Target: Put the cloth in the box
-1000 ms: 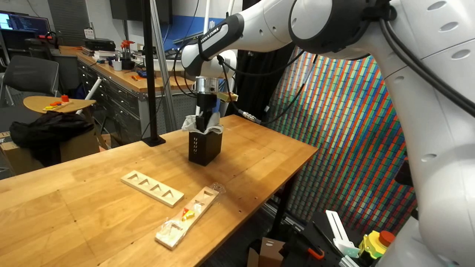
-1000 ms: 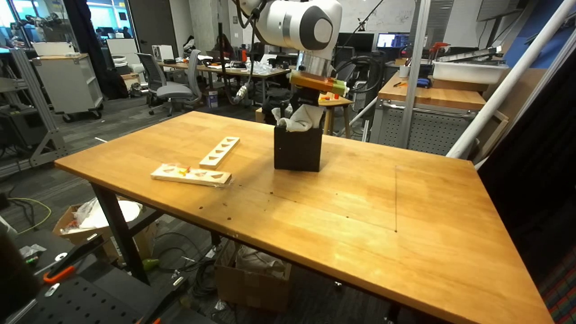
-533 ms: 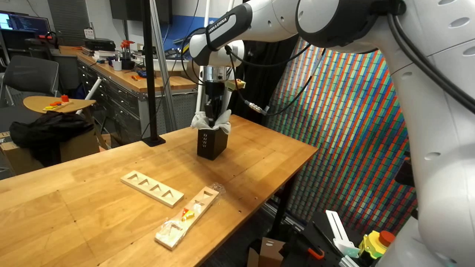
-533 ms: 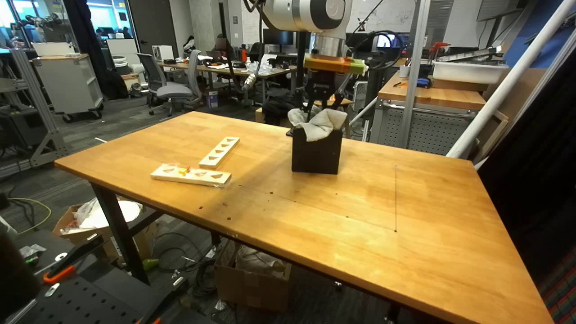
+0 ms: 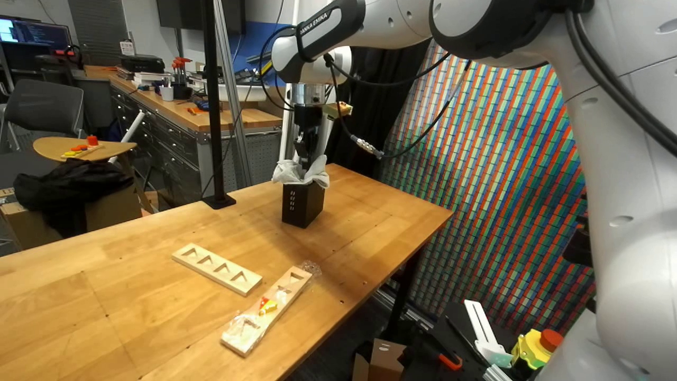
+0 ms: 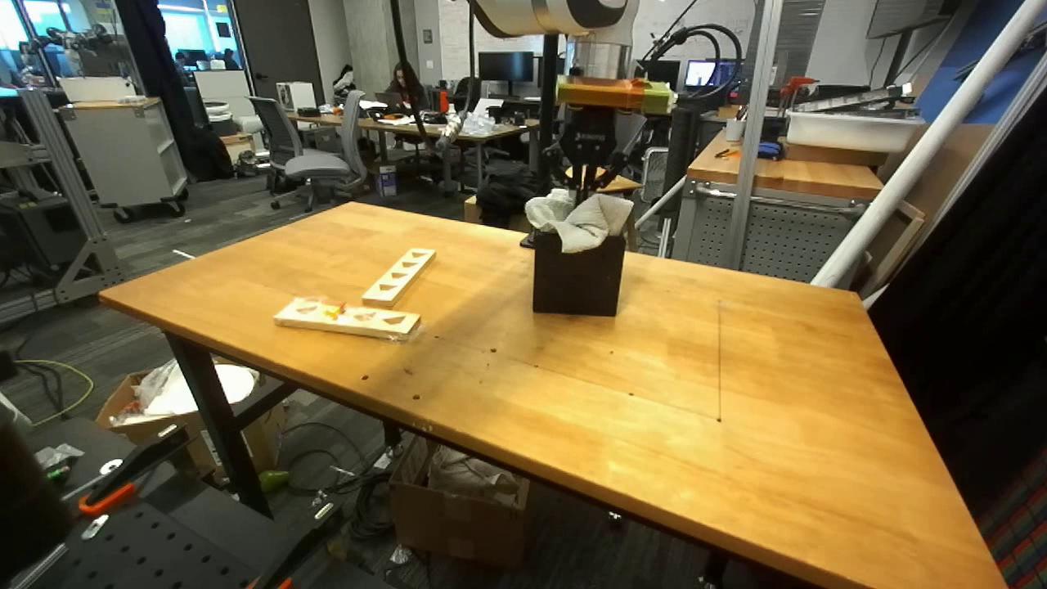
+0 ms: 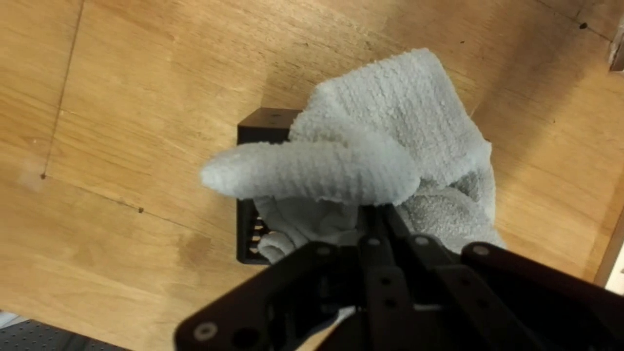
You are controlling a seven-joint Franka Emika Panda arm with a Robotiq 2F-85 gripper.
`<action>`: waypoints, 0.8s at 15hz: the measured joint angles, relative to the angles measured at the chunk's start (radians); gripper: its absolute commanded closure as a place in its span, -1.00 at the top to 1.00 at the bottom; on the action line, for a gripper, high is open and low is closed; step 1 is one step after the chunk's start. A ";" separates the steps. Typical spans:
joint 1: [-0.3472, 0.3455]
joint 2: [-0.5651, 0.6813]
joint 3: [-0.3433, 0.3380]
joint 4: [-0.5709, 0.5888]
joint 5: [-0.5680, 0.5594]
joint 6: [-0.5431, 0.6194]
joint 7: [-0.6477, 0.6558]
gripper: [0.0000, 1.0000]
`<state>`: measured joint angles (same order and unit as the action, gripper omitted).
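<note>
Off to the far left in an exterior view, a grey office chair (image 6: 317,164) stands well apart from the end effector (image 6: 581,193), out past the table (image 6: 695,368). Coming rightward, left of and lower than the end effector, I see a plastic-wrapped wooden strip (image 6: 360,321) showing a small red and yellow bit (image 6: 334,311), then, lying near it, a plain wooden strip (image 6: 399,279) with a row of triangular cut-outs. Directly below the end effector the black box (image 6: 577,278) stands upright on the table. The white cloth (image 6: 585,225) is bunched in its mouth, some folds standing above the rim and a flap lapping over one wall. The fingers (image 7: 376,258) point down in among those folds, drawn together with hardly any gap; whether they have a pinch of cloth between them I can't tell from here. To the right of the end effector, well back in the room, a white plastic tub (image 6: 855,132) sits on a wood-topped bench (image 6: 806,175).
</note>
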<state>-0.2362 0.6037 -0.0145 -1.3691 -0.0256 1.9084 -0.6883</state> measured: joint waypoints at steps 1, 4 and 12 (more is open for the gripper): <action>0.000 -0.005 0.000 0.000 -0.008 0.001 0.000 -0.59; 0.000 -0.028 -0.002 -0.001 -0.034 0.003 0.004 -0.67; 0.001 -0.095 -0.022 -0.027 -0.094 0.006 0.017 -0.96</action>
<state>-0.2356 0.5083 -0.0366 -1.3960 -0.1198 1.9149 -0.6716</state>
